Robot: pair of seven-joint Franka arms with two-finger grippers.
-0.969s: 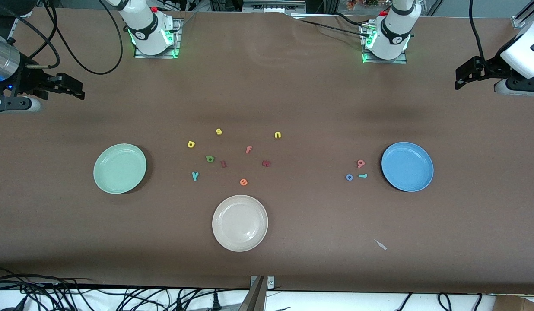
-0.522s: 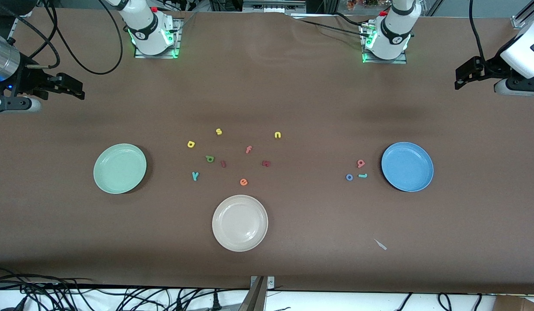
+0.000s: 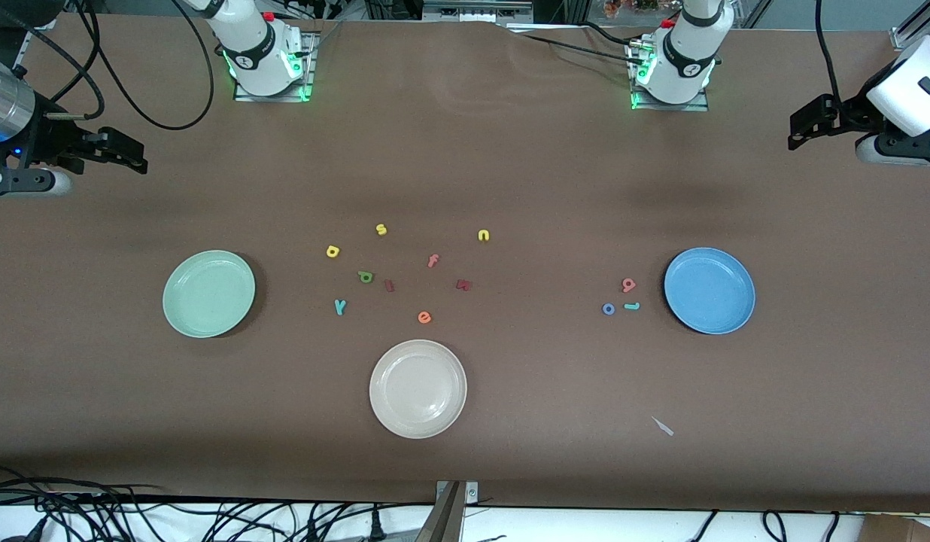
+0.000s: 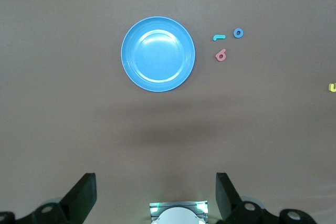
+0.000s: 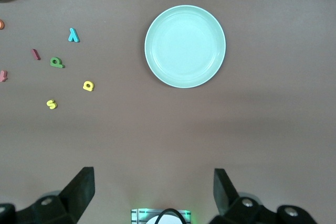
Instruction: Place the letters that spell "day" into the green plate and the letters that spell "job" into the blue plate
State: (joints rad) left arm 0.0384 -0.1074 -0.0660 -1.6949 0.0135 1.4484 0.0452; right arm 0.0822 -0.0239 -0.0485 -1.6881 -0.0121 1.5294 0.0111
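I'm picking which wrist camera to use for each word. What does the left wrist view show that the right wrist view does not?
Only the left wrist view shows the blue plate with the blue "o", teal "j" and red-pink "b" beside it, all apart from the plate.

Only the right wrist view shows the green plate, the teal "y", dark green "d", yellow "a" and yellow "s".

Both share the brown table and that arm's own open gripper.

Mint-green plate (image 3: 208, 293), bright blue plate (image 3: 709, 290), cream plate (image 3: 417, 388), brown table (image 3: 510, 165)
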